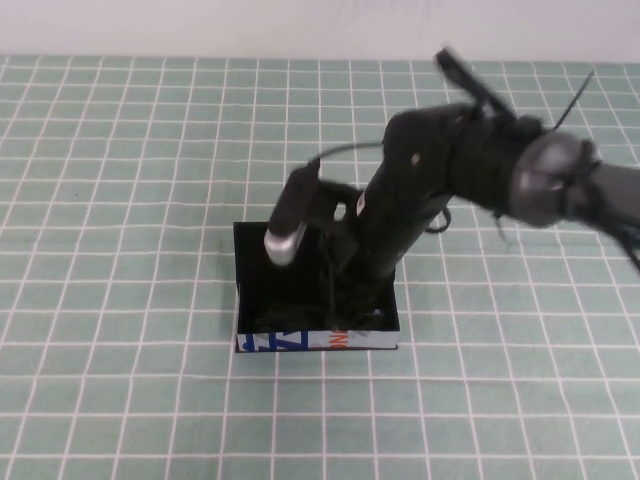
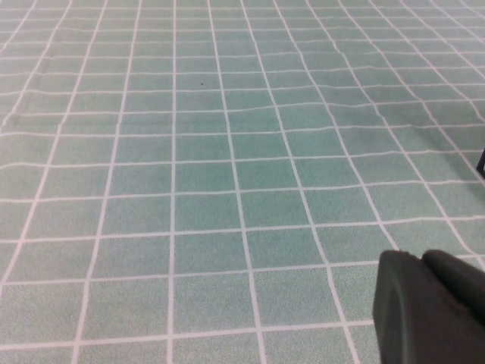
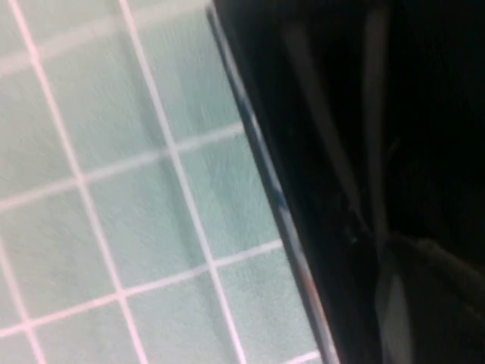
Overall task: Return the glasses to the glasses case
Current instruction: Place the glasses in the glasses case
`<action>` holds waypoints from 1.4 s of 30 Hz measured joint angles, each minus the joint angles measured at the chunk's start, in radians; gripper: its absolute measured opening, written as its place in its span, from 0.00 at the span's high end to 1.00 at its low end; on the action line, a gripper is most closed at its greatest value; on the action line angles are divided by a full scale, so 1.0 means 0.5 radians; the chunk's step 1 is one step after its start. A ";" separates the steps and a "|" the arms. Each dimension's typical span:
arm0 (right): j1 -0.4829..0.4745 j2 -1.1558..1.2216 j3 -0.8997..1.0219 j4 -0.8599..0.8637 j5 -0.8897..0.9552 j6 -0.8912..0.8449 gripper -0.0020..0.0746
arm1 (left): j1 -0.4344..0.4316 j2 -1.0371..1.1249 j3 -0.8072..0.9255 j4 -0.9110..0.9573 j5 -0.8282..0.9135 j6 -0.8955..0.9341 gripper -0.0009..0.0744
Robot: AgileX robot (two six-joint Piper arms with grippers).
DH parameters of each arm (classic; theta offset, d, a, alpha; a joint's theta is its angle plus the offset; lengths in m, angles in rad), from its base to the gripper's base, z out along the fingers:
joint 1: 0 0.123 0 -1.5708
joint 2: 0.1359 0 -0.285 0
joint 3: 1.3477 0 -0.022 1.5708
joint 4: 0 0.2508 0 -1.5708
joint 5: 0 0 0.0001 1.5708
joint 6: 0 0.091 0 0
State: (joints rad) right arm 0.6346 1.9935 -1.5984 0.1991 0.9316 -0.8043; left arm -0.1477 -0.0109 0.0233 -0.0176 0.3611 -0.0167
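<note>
The glasses case (image 1: 252,290) lies open at the table's middle, black inside, its white printed front side (image 1: 300,342) toward me. My right gripper (image 1: 362,296) reaches down inside the case from the right. The glasses (image 1: 327,272) show as thin dark lines in the case beside it. In the right wrist view the case rim (image 3: 265,174) runs slantwise and two thin temples (image 3: 322,129) lie in the black interior, running toward my right gripper (image 3: 394,303). My left gripper (image 2: 421,262) is shut and empty above bare cloth, out of the high view.
A green checked tablecloth (image 1: 120,200) covers the whole table. The right arm (image 1: 540,180) stretches in from the right edge, and its wrist camera (image 1: 286,238) hangs over the case's left half. A white wall runs along the back.
</note>
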 joint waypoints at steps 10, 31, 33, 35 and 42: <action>0.000 -0.477 0.000 0.073 0.011 0.009 0.99 | 0.000 0.000 0.000 0.000 0.000 0.000 0.99; -0.116 -0.643 0.000 0.072 -0.001 0.404 0.99 | 0.000 0.000 0.006 -0.102 -1.069 -0.410 0.99; -0.120 -0.643 0.000 0.072 -0.001 0.407 0.99 | 0.000 0.000 0.006 -0.107 -1.505 -0.549 0.99; -0.120 -0.643 0.000 0.072 -0.001 0.407 0.99 | 0.000 -0.001 0.006 -0.118 -1.866 -0.631 0.99; -0.120 -0.643 -0.009 0.069 -0.016 0.411 0.99 | 0.000 -0.009 -0.505 0.017 -1.337 -0.722 0.99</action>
State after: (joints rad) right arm 0.5745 1.6722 -1.6027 0.2334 0.9237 -0.5986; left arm -0.1477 -0.0152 -0.2290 -0.0090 -0.3076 -0.3777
